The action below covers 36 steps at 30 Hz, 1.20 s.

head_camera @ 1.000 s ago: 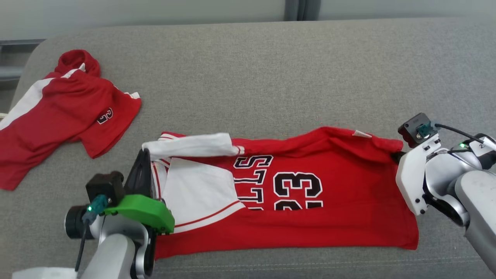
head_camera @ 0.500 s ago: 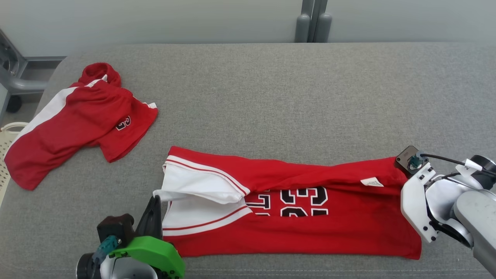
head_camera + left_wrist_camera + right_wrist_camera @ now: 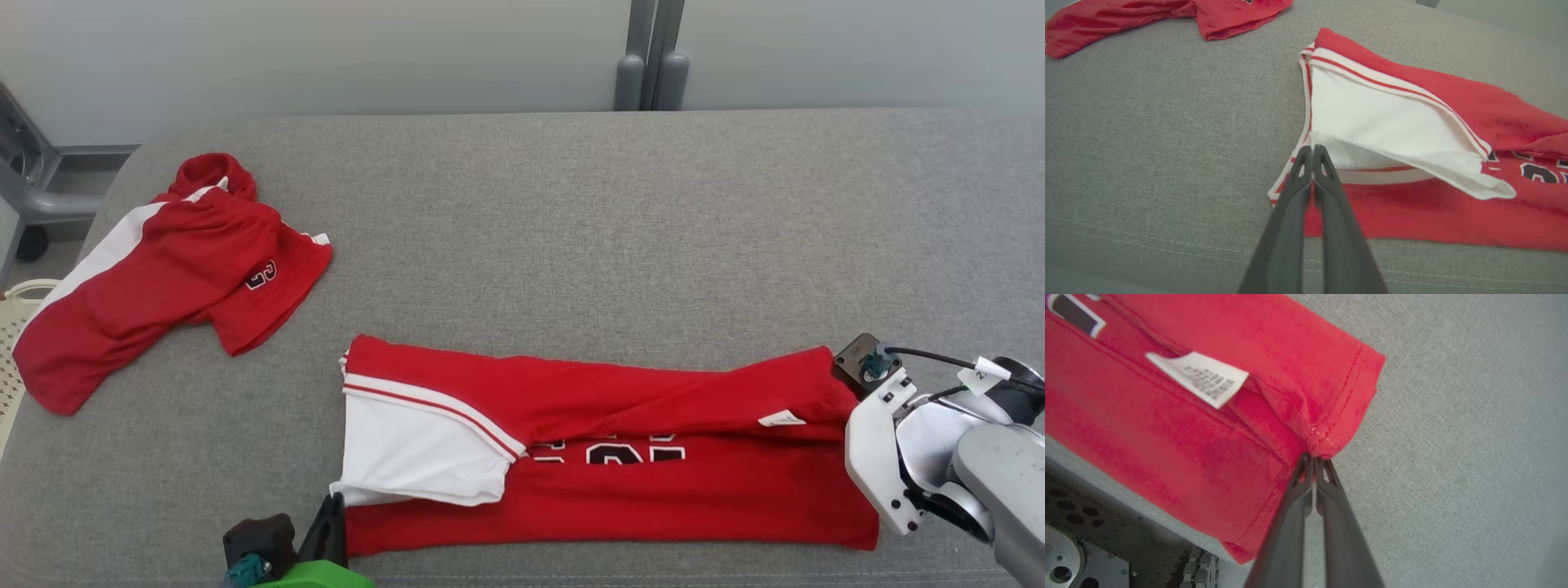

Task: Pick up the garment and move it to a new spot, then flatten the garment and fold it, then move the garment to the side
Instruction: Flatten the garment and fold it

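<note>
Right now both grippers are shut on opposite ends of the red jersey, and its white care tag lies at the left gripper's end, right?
No. The care tag lies at the end of the jersey held by the right gripper, as the right wrist view shows. The rest holds: the left gripper is shut on the opposite end.

Black white-edged numerals [image 3: 622,453] on the near red jersey [image 3: 702,498], half covered, not readable, small black number mark [image 3: 261,275] on far-left red shorts [image 3: 147,294], white care label [image 3: 1198,377], print illegible.
</note>
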Motion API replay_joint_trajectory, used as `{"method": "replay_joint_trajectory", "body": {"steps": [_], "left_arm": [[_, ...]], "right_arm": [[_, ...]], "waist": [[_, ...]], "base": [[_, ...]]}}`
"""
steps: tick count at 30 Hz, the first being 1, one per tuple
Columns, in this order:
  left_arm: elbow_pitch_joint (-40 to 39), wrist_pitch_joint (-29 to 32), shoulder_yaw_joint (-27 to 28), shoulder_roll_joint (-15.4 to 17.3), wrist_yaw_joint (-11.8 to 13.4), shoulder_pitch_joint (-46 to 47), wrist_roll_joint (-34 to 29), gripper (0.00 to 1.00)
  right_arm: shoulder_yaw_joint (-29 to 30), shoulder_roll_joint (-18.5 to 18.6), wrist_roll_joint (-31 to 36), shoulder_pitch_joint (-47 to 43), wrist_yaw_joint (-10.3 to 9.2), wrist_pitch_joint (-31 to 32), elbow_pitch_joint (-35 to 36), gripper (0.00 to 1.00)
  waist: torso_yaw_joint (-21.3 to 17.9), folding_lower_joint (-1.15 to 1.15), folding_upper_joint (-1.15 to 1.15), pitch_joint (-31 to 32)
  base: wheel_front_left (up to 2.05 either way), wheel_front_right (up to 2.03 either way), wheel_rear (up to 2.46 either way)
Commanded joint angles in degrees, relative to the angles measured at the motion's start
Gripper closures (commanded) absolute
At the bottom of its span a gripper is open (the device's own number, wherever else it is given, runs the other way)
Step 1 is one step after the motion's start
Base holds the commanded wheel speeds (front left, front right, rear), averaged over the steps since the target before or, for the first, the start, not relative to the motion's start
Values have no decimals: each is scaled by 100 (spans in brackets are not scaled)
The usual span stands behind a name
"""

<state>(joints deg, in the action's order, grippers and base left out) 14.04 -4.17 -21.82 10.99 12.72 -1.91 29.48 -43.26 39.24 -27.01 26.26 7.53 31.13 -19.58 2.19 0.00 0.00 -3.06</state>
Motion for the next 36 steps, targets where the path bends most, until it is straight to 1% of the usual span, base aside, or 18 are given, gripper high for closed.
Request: {"method": "replay_joint_trajectory", "body": {"steps": [1,2,4,5,6,13,17,20,24,28,32,34,36], "left_arm": [[24,-18,4,35,28,-75,30,100],[115,36,-33,34,-19,-113,61,100],[168,17,-26,47,-24,-107,60,99],[233,47,-40,54,-39,-115,76,55],[277,55,-44,53,-35,-118,80,0],[495,102,-116,132,-54,-210,82,0],[421,-56,-39,234,-2,-247,33,0],[318,-305,59,304,45,-197,-17,0],[158,-650,133,345,53,1,-112,0],[274,-920,197,355,-83,208,-183,0],[311,-1046,266,300,-160,370,-241,0],[225,-1063,287,253,-152,374,-263,0],[184,-1087,324,268,-259,376,-247,0]], "right_arm": [[14,-17,-7,-52,-8,-45,-33,95],[135,-79,-55,-102,-8,-83,-132,0],[203,-123,-29,-124,-8,-123,-177,0],[267,-182,-11,-153,-8,-157,-222,0],[320,-237,-3,-180,-8,-187,-244,0],[994,-497,49,-609,-8,-413,-249,0],[1588,-684,202,-995,-8,-598,-129,0],[2198,-974,339,-1326,-8,-805,-10,0],[3027,-1548,633,-1759,-8,-1162,215,0],[3704,-2208,1005,-2096,-8,-1640,509,0],[4226,-2816,1343,-2307,-8,-2202,740,0],[4451,-3122,1436,-2399,-8,-2475,808,0],[4668,-3327,1463,-2464,-9,-2737,853,0]], "waist": [[-11,0,0,24],[-26,0,0,52],[-31,0,0,68],[-35,0,0,84],[-37,0,0,103],[14,0,0,313],[70,0,0,427],[113,0,0,489],[156,0,0,594],[173,0,0,686],[166,0,0,775],[167,0,0,835],[168,0,0,880]], "base": [[0,0,0],[0,0,0],[0,0,0],[0,0,0],[0,0,0],[0,0,0],[0,0,0],[0,0,0],[0,0,0],[0,0,0],[0,0,0],[0,0,0],[0,0,0]]}}
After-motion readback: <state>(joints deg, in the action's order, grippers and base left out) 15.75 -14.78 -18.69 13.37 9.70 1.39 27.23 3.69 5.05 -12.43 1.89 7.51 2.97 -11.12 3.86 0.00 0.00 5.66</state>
